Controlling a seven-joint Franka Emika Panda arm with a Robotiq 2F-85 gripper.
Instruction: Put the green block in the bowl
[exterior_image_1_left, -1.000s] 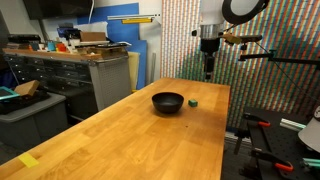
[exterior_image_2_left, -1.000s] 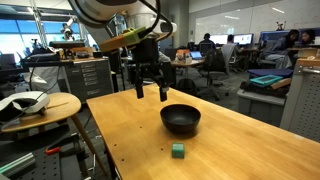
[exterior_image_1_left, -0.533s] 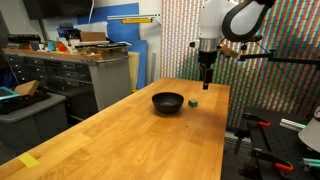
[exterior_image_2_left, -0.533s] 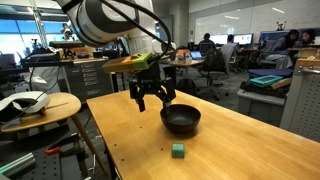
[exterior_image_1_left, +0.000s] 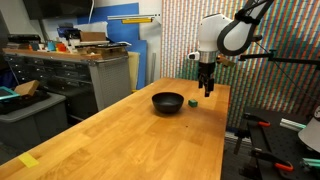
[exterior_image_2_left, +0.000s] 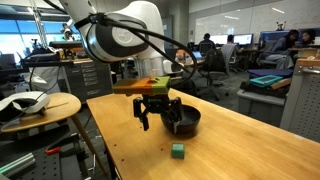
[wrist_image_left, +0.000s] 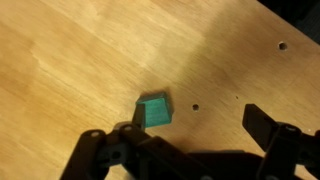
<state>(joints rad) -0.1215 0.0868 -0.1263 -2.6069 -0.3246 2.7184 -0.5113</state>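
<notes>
The green block (exterior_image_2_left: 177, 151) (exterior_image_1_left: 192, 102) is a tiny cube lying on the wooden table near its edge; it also shows beside the bowl. The black bowl (exterior_image_1_left: 167, 102) sits on the table, partly behind my gripper in an exterior view (exterior_image_2_left: 186, 120). My gripper (exterior_image_2_left: 154, 116) hangs open and empty above the table, a little above and beside the block. In the wrist view the block (wrist_image_left: 154, 110) lies near the left finger, between the spread jaws (wrist_image_left: 190, 130). The bowl is out of the wrist view.
The wooden table (exterior_image_1_left: 140, 135) has a yellow tag (exterior_image_1_left: 29, 160) at its near corner. A round side table (exterior_image_2_left: 40, 105) stands beside it. Cabinets (exterior_image_1_left: 70, 75) and a black stand (exterior_image_1_left: 270, 60) flank the table.
My gripper has come down from high above the table toward the green block. The block and bowl have not moved.
</notes>
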